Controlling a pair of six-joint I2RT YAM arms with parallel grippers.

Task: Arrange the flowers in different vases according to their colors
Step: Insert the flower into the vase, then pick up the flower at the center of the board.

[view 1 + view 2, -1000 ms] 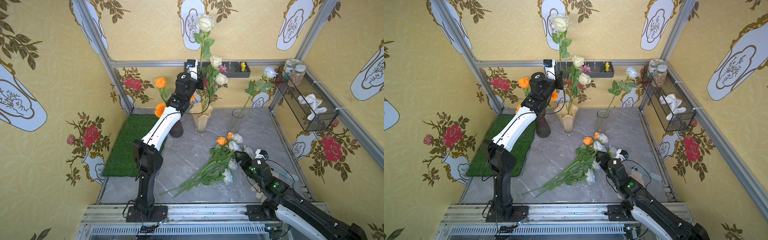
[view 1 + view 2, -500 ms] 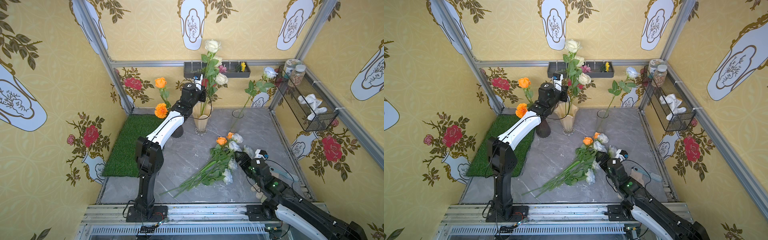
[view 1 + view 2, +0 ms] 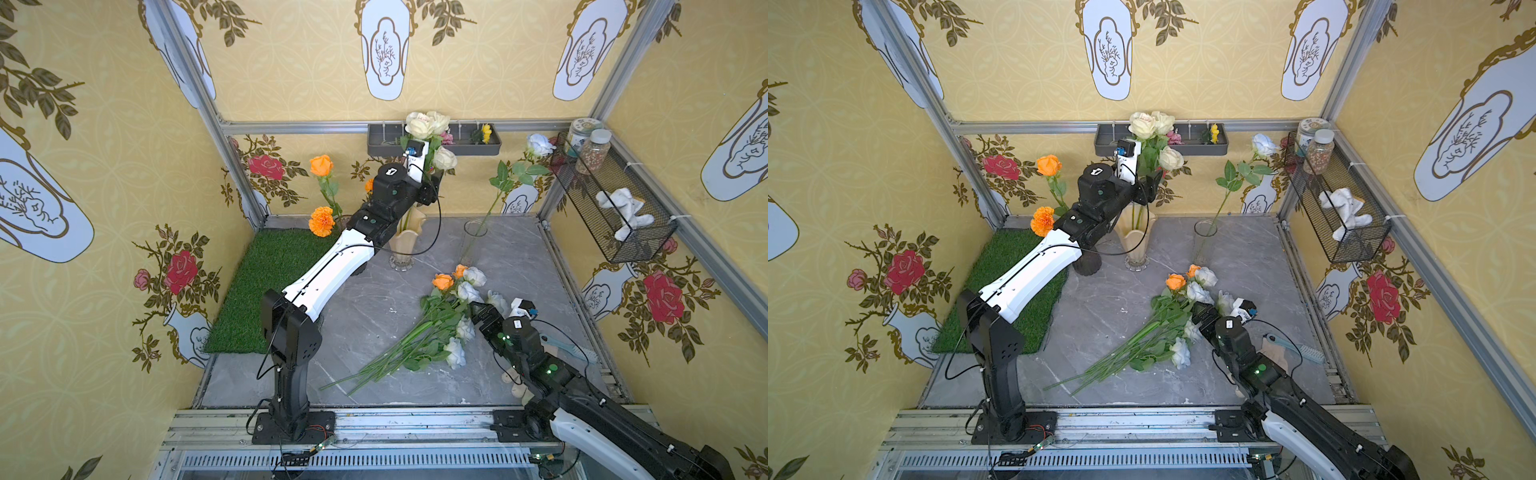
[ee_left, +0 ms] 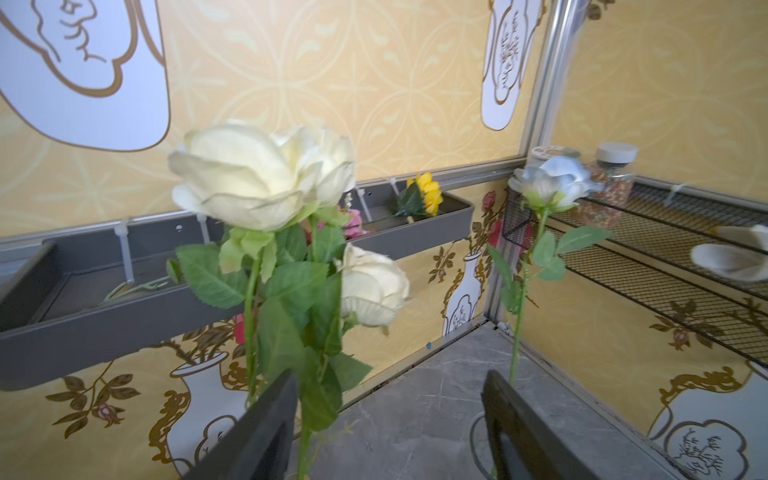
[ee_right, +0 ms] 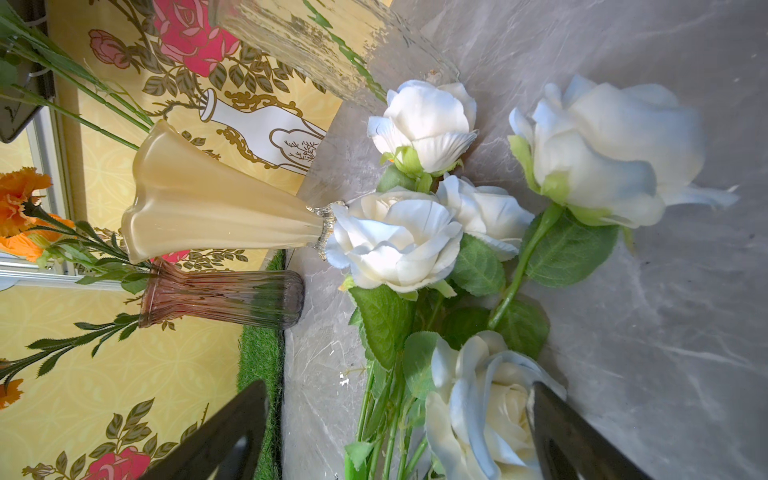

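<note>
Cream roses stand in the ruffled vase; mixed flowers lie heaped.

Bright, even daylight; blurred wrist-view edges

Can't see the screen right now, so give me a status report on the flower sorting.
Left fingers open, beside cream roses standing in cream ruffled vase. Right fingers open, straddling a pale-blue rose in the loose pile. Left arm overhangs purple vase.

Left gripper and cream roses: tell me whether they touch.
Cannot tell. In the left wrist view the left gripper stands open at the stems of the cream roses; one stem hugs a finger's edge, gap unclear.
</note>
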